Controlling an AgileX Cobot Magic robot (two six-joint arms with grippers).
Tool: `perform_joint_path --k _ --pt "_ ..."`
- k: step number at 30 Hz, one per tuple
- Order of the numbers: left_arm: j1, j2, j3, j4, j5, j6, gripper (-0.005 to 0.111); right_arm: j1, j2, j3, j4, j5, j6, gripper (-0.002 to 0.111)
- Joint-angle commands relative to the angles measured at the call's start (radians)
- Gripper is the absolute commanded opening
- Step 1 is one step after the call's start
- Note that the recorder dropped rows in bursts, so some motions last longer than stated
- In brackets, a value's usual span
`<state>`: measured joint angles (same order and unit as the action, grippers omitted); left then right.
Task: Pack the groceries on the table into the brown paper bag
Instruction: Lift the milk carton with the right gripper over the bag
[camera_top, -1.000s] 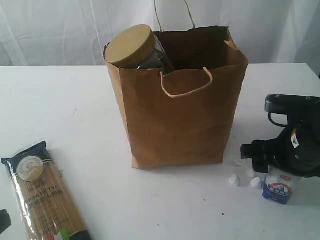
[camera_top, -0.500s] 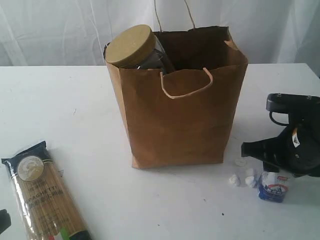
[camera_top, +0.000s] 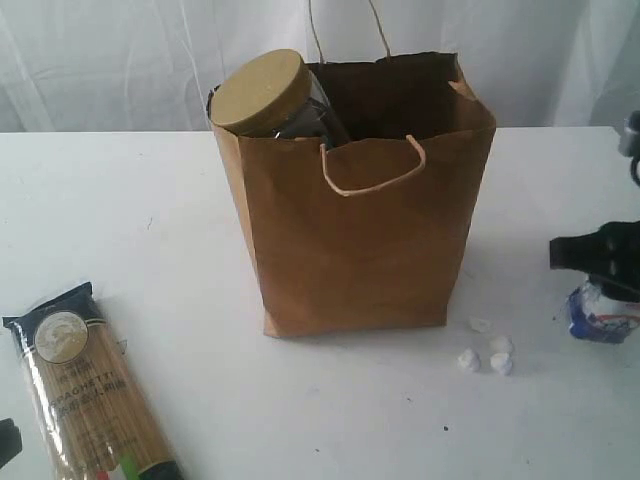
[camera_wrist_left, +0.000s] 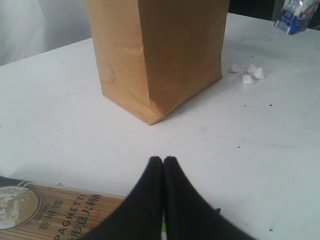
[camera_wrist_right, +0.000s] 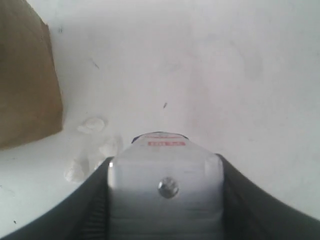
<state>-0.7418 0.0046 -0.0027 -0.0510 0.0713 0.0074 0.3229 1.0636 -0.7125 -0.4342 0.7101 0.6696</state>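
White worktop, plain & lightly scuffed, w/ a white curtain as bg. Brown paper bag stands upright near the middle, mouth open, one twisted cord handle drooping over its front face. Tan-lidded clear jar sits inside at the bag's left corner as the exterior view shows it, tilted, lid poking above the rim. Blue-ended spaghetti packet lies flat on the worktop at front left, well apart from the bag, its lower end cut off by the frame edge. Left pincer is high above the worktop, toward that packet's lower end, black fingers pressed together, closed on nothing. Right pincer is at the far right edge of the exterior view, clamped on the small white-blue packet, which fills the gap btwn its two fingers; the packet is clear of the worktop. Few tiny white lumps lie on the worktop btwn the bag's front right corner & the held packet, touching neither
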Motion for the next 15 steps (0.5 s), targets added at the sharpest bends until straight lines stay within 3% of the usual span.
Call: perform_joint_path --k 1,8,15 --pt "0.001 -0.005 0.003 -0.001 0.005 0.001 0.000 -0.005 -0.141 -0.095 -0.029 0.007 -0.097 0.000" --pt "0.001 -0.005 0.003 -0.001 0.005 0.001 0.000 0.016 -0.170 -0.358 0.131 -0.122 -0.413 0.000" --pt "0.001 -0.005 0.003 -0.001 0.005 0.001 0.000 0.230 -0.045 -0.490 0.131 -0.150 -0.465 0.000"
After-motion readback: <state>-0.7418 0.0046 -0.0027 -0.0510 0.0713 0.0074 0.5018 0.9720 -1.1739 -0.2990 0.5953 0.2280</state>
